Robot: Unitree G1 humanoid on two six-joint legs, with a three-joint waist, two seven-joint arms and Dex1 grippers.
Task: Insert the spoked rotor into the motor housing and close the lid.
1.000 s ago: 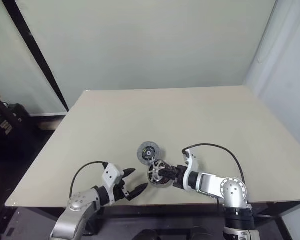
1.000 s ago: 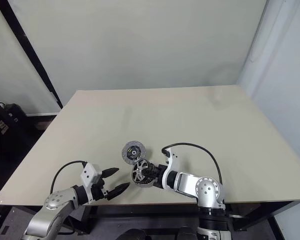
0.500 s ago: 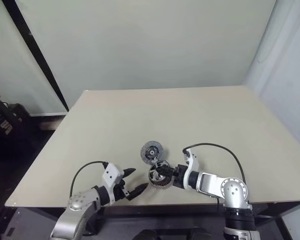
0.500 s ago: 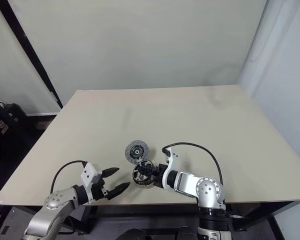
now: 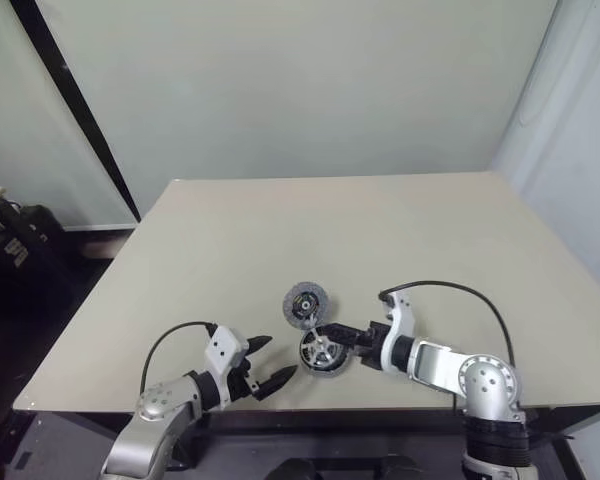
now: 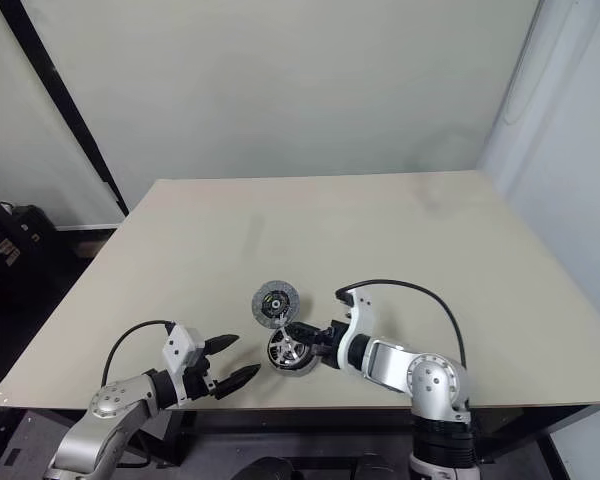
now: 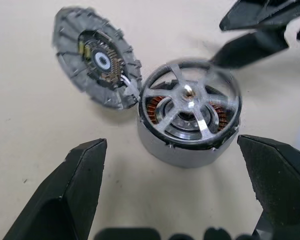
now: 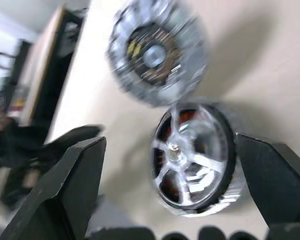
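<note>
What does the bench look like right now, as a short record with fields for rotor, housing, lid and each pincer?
rotor: spoked rotor seated in the top of the motor housing
housing: motor housing upright on the table, copper windings visible between the spokes
lid: lid not on; leans tilted against the housing's side
left pincer: left pincer open, holding nothing
right pincer: right pincer open, beside the housing

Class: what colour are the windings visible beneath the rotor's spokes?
Reddish-brown copper windings, clearest in the left wrist view.
</note>
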